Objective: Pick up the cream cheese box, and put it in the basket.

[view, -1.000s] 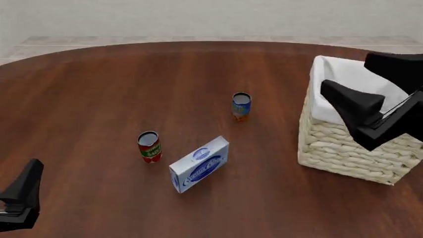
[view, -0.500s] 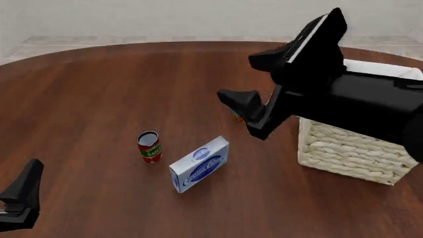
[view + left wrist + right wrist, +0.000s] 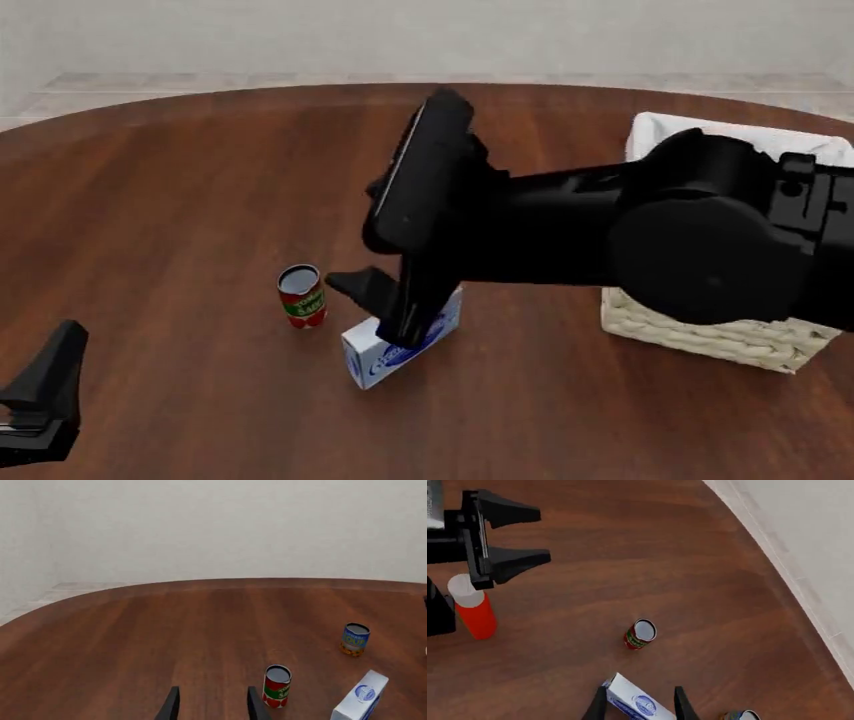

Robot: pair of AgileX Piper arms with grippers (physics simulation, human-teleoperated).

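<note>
The cream cheese box, white with blue ovals, stands on edge on the table, partly hidden by my right arm. It also shows in the left wrist view and the right wrist view. My right gripper is open and hangs just above the box's upper end; in the right wrist view the box lies between the fingers. The wicker basket with white lining stands at the right, mostly behind the arm. My left gripper is open and empty at the near left.
A red can stands just left of the box. A blue can stands farther back, hidden by the right arm in the front view. A red cylinder with a white top stands near the left arm.
My right arm has swung from over the basket leftward and down to the cream cheese box, covering the blue can. The left arm and the objects have not moved.
</note>
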